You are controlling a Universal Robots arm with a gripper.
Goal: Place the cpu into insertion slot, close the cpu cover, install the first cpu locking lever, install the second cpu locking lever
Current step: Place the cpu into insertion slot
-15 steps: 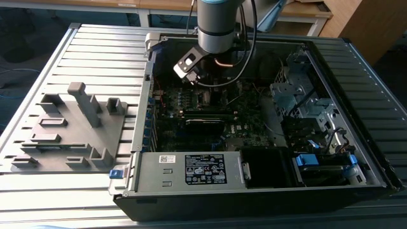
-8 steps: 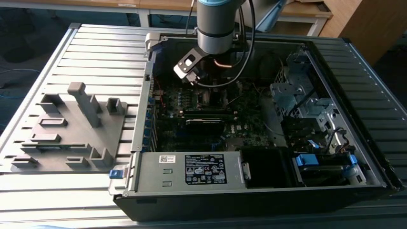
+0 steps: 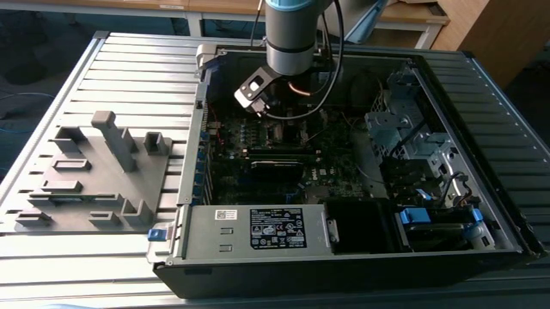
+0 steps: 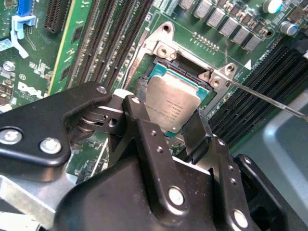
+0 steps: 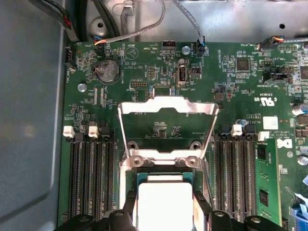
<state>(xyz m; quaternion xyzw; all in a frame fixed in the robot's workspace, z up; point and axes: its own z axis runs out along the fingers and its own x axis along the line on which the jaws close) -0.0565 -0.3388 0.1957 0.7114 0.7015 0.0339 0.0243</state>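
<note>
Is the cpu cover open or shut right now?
Open: the cpu cover stands flipped back, bare board showing through its window, the cpu uncovered.

the arm (image 3: pixel 288 38) reaches down into the open computer case (image 3: pixel 344 273), with its gripper (image 3: pixel 256 100) just above the motherboard (image 3: pixel 257 138). well apart from the gripper, toward the exterior view's left and outside the case, a grey fixture plate (image 3: pixel 86 174) lies on the slatted table (image 3: pixel 129 64).
</note>
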